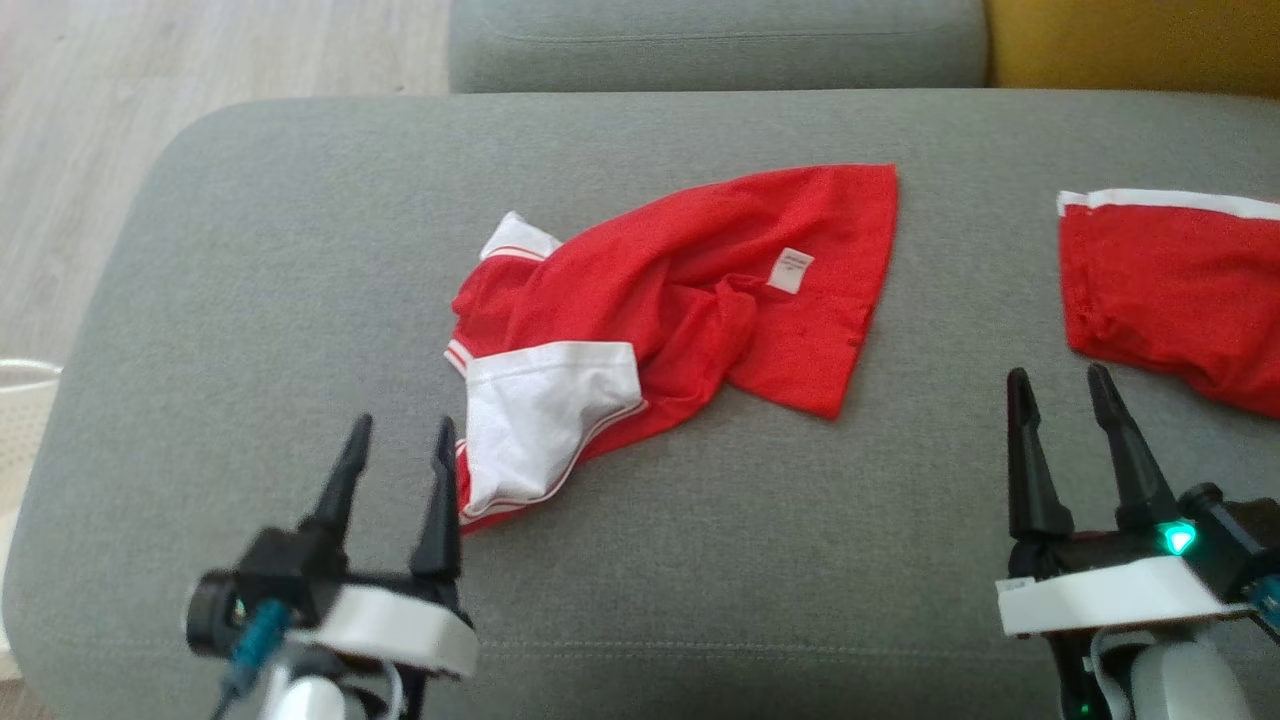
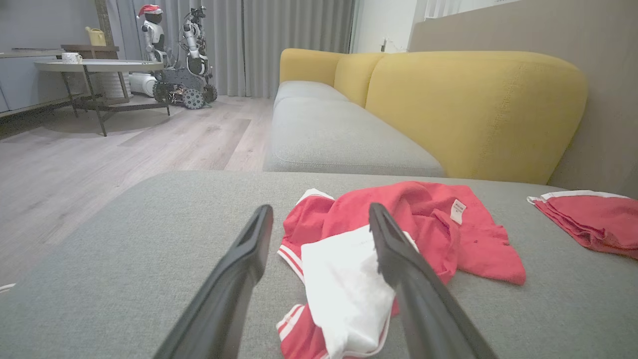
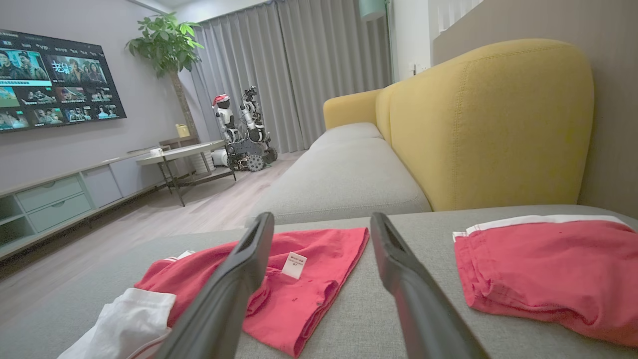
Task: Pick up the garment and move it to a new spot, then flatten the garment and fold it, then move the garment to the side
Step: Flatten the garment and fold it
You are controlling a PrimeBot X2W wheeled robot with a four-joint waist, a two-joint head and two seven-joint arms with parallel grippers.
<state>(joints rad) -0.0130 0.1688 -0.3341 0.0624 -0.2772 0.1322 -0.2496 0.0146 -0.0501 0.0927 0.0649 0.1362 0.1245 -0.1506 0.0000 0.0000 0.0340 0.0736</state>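
A rumpled red garment (image 1: 700, 290) with white panels and a small white label lies in the middle of the grey sofa seat (image 1: 300, 250). My left gripper (image 1: 398, 440) is open just left of the garment's white near corner, nothing between its fingers. The left wrist view shows the garment (image 2: 408, 224) ahead, its white part just beyond the open fingers (image 2: 249, 259). My right gripper (image 1: 1060, 388) stands open at the lower right, well clear of the garment. In the right wrist view the garment (image 3: 299, 279) lies past the open fingers (image 3: 394, 259).
A second red garment with white trim (image 1: 1170, 280) lies at the seat's right edge. Yellow sofa backs (image 2: 473, 109) rise behind it. Wooden floor (image 1: 150, 100) lies to the left, with a pale basket (image 1: 20, 400) at the left edge. Another robot (image 2: 174, 55) and a table (image 2: 99, 67) stand far off.
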